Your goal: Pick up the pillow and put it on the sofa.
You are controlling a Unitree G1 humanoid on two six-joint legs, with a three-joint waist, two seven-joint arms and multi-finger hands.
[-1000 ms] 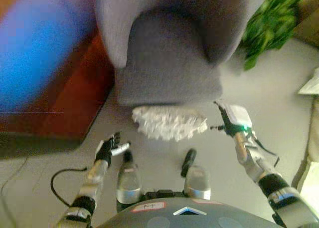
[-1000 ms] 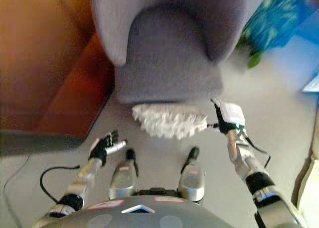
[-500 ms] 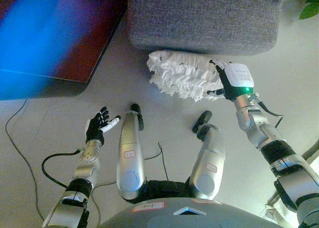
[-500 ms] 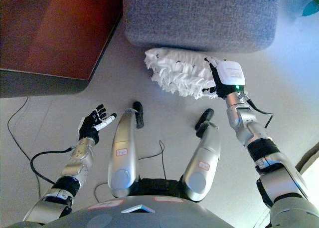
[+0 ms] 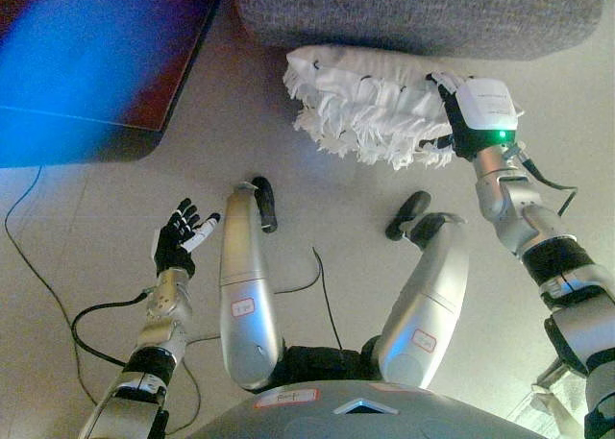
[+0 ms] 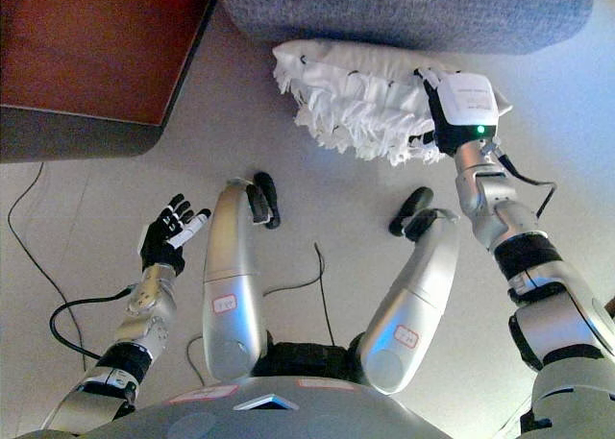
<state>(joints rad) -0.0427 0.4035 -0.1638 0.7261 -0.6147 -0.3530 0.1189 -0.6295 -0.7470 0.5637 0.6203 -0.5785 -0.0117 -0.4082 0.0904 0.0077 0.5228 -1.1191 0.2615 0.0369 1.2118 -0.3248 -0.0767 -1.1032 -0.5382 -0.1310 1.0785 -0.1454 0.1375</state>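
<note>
1. Right hand (image 5: 468, 122): it sits at the right end of the white ruffled pillow (image 5: 370, 103), with its forefinger and thumb in plain view, open over the ruffles. They do not grip the cloth.
2. Left hand (image 5: 176, 244): fingers spread wide and straight, holding nothing, palm raised above the floor (image 5: 86, 228) at near left, well apart from the pillow.
3. Pillow: it lies on the floor, its far edge against the base of the grey sofa (image 5: 413, 12). It is not on the seat.
4. Hidden or cut off: only the sofa's lower front shows; the rest runs out of the top of the view. The pillow's right end is covered by the right hand.
5. Surroundings: a reddish-brown wooden cabinet (image 6: 96, 55) with a dark base stands at far left, beside the sofa. A thin dark cord (image 5: 19, 218) trails across the floor at the left edge.
6. Between views: the right eye view shows the cabinet's wood face plainly; in the left eye view that area is hard to make out.
</note>
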